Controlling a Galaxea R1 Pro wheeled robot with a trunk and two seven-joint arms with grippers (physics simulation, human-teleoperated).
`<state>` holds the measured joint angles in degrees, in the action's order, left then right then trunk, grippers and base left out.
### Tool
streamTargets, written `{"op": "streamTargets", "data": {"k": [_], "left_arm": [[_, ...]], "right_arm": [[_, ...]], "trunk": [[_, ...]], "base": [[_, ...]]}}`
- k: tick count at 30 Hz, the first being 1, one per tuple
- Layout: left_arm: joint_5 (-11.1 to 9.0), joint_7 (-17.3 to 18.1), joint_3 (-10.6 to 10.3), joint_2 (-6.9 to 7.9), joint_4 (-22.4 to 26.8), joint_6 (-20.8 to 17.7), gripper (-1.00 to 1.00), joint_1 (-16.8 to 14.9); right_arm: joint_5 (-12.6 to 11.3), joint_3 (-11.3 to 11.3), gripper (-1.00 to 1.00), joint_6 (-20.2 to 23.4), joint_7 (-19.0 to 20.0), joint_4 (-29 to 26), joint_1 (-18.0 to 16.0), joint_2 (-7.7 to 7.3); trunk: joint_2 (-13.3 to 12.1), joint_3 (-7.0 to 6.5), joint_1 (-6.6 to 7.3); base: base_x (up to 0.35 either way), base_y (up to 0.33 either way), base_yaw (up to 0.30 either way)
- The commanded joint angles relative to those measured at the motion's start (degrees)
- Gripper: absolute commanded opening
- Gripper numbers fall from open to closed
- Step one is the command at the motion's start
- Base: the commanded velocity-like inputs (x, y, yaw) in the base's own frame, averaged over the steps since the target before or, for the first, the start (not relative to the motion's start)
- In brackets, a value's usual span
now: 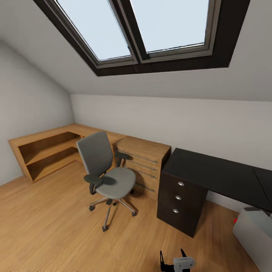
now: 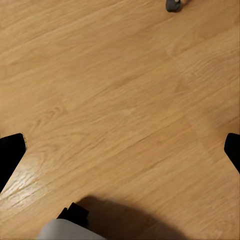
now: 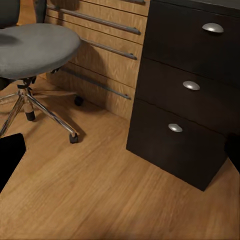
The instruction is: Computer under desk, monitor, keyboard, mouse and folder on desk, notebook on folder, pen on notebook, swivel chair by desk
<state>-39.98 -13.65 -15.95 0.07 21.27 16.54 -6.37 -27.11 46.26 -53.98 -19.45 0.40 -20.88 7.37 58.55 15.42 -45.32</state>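
The grey swivel chair [image 1: 109, 177] stands on the wood floor left of the black desk [image 1: 215, 173], apart from it, its seat [image 3: 35, 47] bare. The visible part of the glossy desk top carries nothing. A light grey box with a red spot [image 1: 252, 231], seemingly the computer, sits on the floor under the desk's right part. My right gripper [image 1: 172, 252] is open low in front of the desk's drawer unit [image 3: 185, 90], and its fingers [image 3: 10, 155] are wide apart. My left gripper [image 2: 121, 149] is open over bare floor. Monitor, keyboard, mouse, folder, notebook and pen are out of view.
Light wooden cabinets [image 1: 141, 160] and open shelves [image 1: 45, 155] line the wall behind the chair, right up against the drawer unit. A chair caster [image 2: 172, 5] lies ahead of the left gripper. A sloped ceiling with a skylight [image 1: 143, 30] hangs overhead.
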Motion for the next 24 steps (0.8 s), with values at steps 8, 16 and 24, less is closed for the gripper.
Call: {"op": "streamTargets", "data": {"k": [8,16,24], "left_arm": [[-0.35,-0.42,-0.49,0.02,0.0,0.24,1.0,-0.05],[-0.35,-0.42,-0.49,0.03,0.0,0.24,1.0,-0.06],[-0.34,-0.42,-0.49,0.05,0.0,0.39,1.0,-0.05]], "right_arm": [[-0.23,0.5,1.0,-0.08,-0.33,0.04,-0.04,0.01],[-0.23,0.5,1.0,-0.07,-0.33,0.04,-0.04,0.01],[-0.23,0.5,1.0,-0.07,-0.33,0.04,-0.04,0.01]], "trunk": [[0.05,0.66,0.0],[0.05,1.25,0.0],[0.05,1.86,0.0]], "base": [[0.0,0.0,0.174],[0.0,0.0,0.17],[0.0,0.0,0.162]]}}
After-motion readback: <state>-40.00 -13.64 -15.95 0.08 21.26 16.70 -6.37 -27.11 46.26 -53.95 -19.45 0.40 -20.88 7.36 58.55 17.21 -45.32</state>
